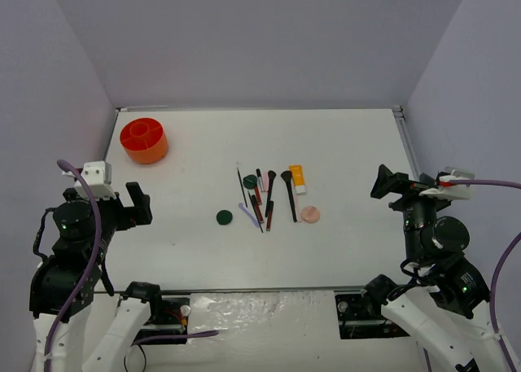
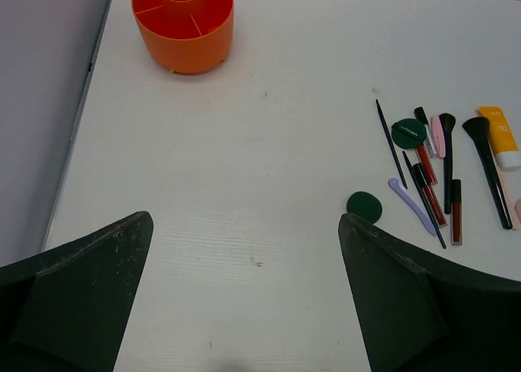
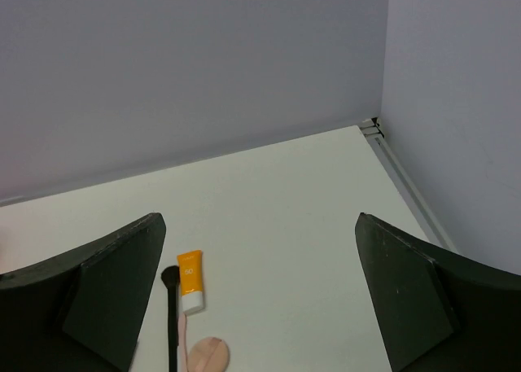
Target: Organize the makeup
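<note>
The left gripper [image 2: 244, 225] hung wide open and empty above the table [image 2: 244, 128]. The holder [image 2: 183, 50] stood well ahead of it, to its left. The makeup [image 2: 456, 213] lay ahead to its right. A green compact [image 2: 364, 206] was nearest, well away from its right finger. Beyond that were a lilac stick [image 2: 411, 205], pencils [image 2: 426, 164], a second compact [image 2: 409, 132] and a brush [image 2: 488, 168]. The right gripper [image 3: 260, 219] was also spread wide, holding nothing. Ahead of it, to its left, lay a tube [image 3: 190, 278] just beside the brush, and a pink compact [image 3: 207, 356], all apart from its fingers.
</note>
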You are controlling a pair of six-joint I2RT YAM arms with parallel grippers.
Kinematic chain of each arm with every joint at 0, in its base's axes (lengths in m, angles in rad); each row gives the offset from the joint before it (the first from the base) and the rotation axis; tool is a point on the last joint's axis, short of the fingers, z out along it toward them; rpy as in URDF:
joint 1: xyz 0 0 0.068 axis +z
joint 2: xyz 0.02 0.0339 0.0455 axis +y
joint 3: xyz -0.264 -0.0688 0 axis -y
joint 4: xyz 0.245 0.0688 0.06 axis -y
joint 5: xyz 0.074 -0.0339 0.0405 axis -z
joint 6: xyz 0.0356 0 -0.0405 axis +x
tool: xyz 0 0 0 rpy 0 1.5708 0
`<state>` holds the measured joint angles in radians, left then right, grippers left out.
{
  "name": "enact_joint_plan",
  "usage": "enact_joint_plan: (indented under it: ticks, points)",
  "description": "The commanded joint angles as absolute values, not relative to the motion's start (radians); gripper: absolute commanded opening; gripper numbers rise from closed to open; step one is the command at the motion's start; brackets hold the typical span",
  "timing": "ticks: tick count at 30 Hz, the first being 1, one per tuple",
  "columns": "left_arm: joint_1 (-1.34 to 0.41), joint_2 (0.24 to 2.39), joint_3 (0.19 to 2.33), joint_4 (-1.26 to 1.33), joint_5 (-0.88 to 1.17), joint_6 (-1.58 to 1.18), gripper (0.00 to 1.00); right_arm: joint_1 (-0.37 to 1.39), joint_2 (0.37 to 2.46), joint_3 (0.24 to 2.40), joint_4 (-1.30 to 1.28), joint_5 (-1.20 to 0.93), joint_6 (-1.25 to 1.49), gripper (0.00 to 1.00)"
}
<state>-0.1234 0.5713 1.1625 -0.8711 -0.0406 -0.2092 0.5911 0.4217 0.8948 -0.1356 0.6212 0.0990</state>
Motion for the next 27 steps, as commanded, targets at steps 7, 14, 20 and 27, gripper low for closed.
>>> enact_joint_plan:
  ticks: [7, 14, 20, 27]
  points:
    - [-0.127, 0.715, 1.182, -0.855, 0.089, -0.263, 0.97, 0.601, 0.46, 0.883, -0.068, 0.585, 0.099, 1.0]
    - [-0.156, 0.858, 1.082, -0.752, 0.25, -0.416, 0.97, 0.601, 0.509, 0.872, -0.067, 0.517, 0.122, 1.0]
    - [-0.343, 1.013, 0.975, -0.603, 0.124, -0.555, 0.97, 0.601, 0.541, 0.863, -0.07, 0.489, 0.139, 1.0]
    - [-0.448, 1.252, 0.902, -0.416, 0.059, -0.654, 0.88, 0.602, 0.522, 0.844, -0.072, 0.465, 0.162, 1.0]
